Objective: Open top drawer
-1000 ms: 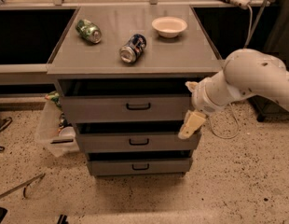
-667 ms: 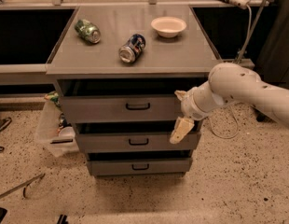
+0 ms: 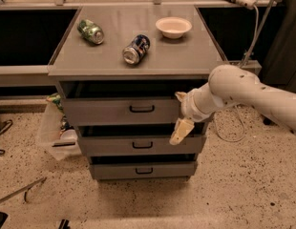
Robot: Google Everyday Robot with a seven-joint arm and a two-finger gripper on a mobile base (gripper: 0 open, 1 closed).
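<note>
The top drawer (image 3: 105, 112) is the widest grey front of the cabinet, just under the tabletop, with a small black loop handle (image 3: 142, 109) at its centre. A dark gap shows above its front. My gripper (image 3: 181, 126) is on the end of the white arm reaching in from the right. It hangs in front of the drawer's right end, to the right of the handle and slightly lower, apart from it. It holds nothing that I can see.
Two narrower drawers, the middle drawer (image 3: 138, 145) and the bottom drawer (image 3: 143, 170), sit below. On the cabinet top (image 3: 186, 56) lie a green can (image 3: 90, 31), a blue can (image 3: 136, 49) and a white bowl (image 3: 173, 26). A clear plastic bin (image 3: 55, 135) stands at the left; a cable (image 3: 234, 128) hangs at the right.
My arm has swung left, bringing the gripper from in front of the cabinet's right edge to in front of the top drawer's right end. The drawers have not moved.
</note>
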